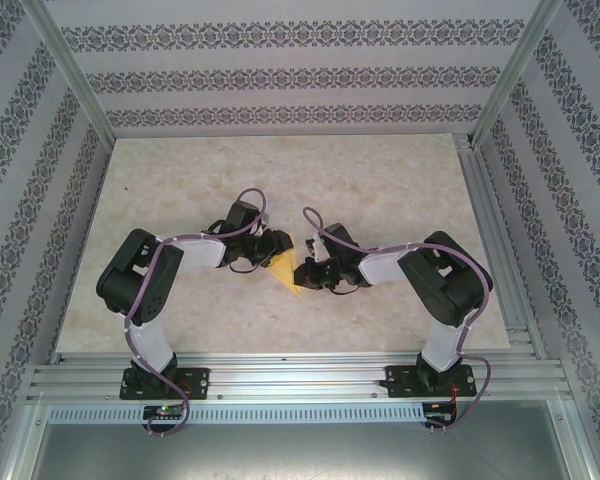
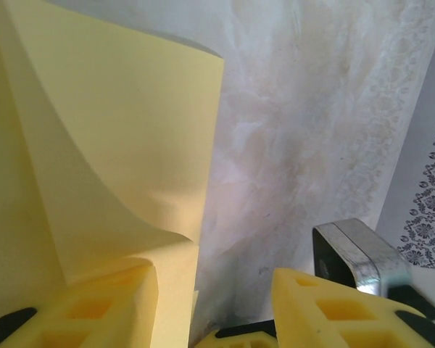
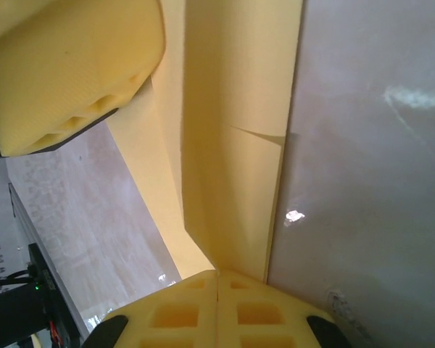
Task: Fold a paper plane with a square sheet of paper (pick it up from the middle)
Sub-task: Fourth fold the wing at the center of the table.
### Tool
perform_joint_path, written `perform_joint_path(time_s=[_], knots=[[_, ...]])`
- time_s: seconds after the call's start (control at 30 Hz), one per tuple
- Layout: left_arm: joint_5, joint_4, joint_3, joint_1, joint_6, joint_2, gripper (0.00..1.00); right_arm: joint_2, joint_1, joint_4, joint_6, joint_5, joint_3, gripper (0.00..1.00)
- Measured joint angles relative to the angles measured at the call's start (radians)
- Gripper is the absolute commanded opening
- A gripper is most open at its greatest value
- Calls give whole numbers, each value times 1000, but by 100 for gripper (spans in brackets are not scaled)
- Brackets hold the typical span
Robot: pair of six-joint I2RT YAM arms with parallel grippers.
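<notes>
Lying between the two grippers on the middle of the marbled table (image 1: 380, 190), the square sheet of paper (image 1: 285, 268) is partly folded, with a crease and a curled flap. The right gripper (image 3: 217, 279) is clamped on one edge. The left gripper (image 2: 210, 290) has its jaws apart, and the sheet lies against one pad. For a clean fold, I judge the left gripper should close squarely across the crease while the right holds firm. The sheet's outline is cut off, and the arms hide most of it from above.
</notes>
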Motion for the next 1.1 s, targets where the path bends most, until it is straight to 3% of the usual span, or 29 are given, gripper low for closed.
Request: perform_joint_path(time_s=[0.33, 1.1], knots=[[27, 11, 0, -12, -1, -23, 43, 39, -32, 156, 109, -96, -43, 3], [42, 61, 0, -34, -1, 30, 42, 24, -39, 184, 146, -61, -63, 5]])
